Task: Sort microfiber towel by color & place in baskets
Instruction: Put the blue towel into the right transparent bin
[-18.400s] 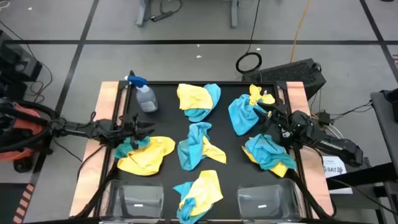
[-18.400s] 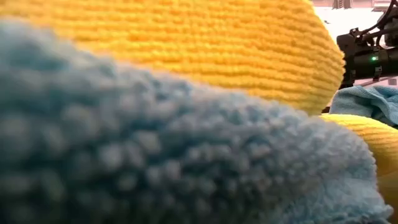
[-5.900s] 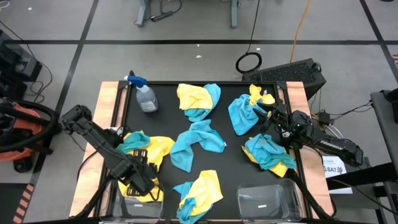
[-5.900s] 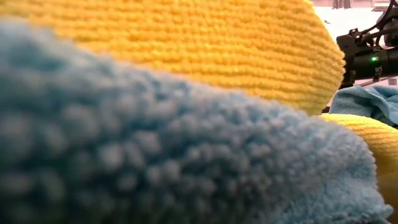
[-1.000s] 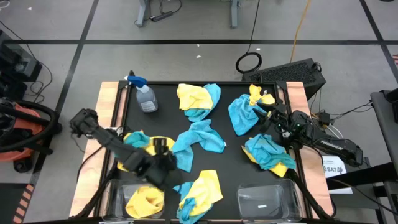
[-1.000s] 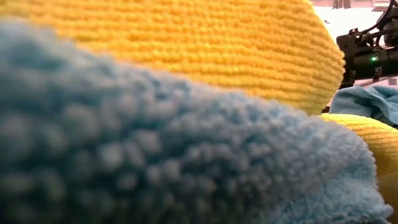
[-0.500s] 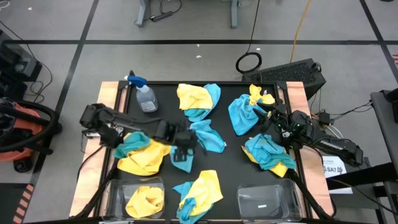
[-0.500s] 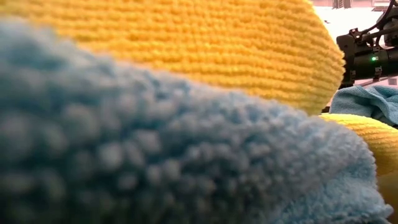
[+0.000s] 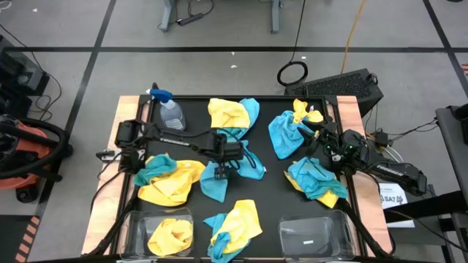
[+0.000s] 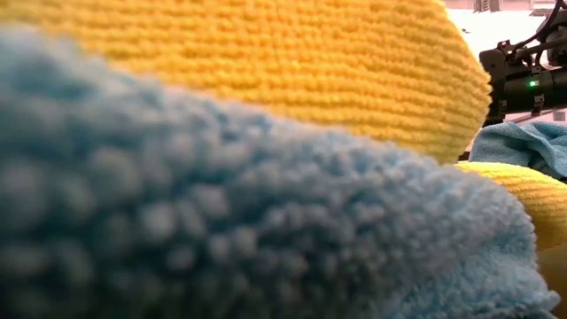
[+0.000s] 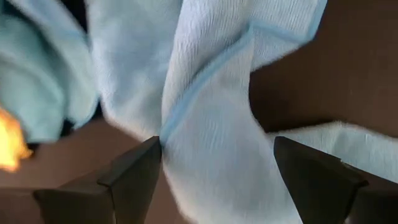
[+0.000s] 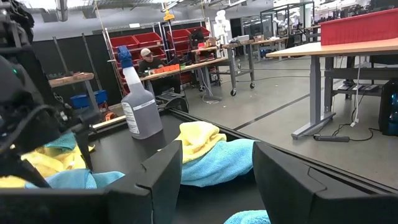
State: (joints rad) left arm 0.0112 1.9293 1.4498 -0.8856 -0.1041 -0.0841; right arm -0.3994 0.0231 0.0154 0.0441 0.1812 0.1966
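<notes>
The left gripper (image 9: 221, 162) hangs over the turquoise towel (image 9: 223, 169) at the middle of the black table (image 9: 274, 197), its two fingers (image 11: 134, 174) spread wide to either side of a raised fold and gripping nothing yet; one yellow towel (image 9: 170, 235) already lies in the left basket (image 9: 139, 219), and the right basket (image 9: 311, 237) holds none. To do this pick well, the arm should sink until the pads bracket the fold, close on that one layer, and lift straight up clear of the neighbouring yellow cloths. The right gripper (image 12: 214, 180) waits open and empty at the table's right edge
</notes>
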